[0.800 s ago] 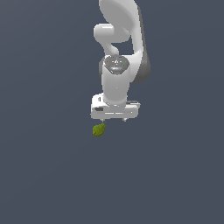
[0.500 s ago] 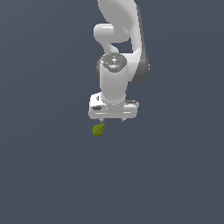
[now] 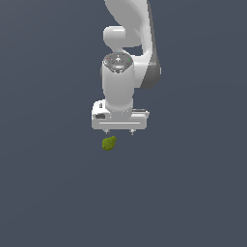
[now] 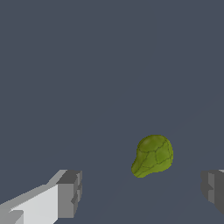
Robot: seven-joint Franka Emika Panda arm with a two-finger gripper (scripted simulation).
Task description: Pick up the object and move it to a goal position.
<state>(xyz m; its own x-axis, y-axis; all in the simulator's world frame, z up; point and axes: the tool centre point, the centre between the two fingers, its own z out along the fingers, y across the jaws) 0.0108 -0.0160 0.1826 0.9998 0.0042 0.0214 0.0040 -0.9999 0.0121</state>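
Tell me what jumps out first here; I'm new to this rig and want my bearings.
The white arm fills the upper middle of the exterior view, pointing down at a plain dark grey floor. Just below its gripper lies the only spot of colour, a small lumpy yellow-green object. In the wrist view that object sits between the jaws, which stand wide apart and touch nothing.
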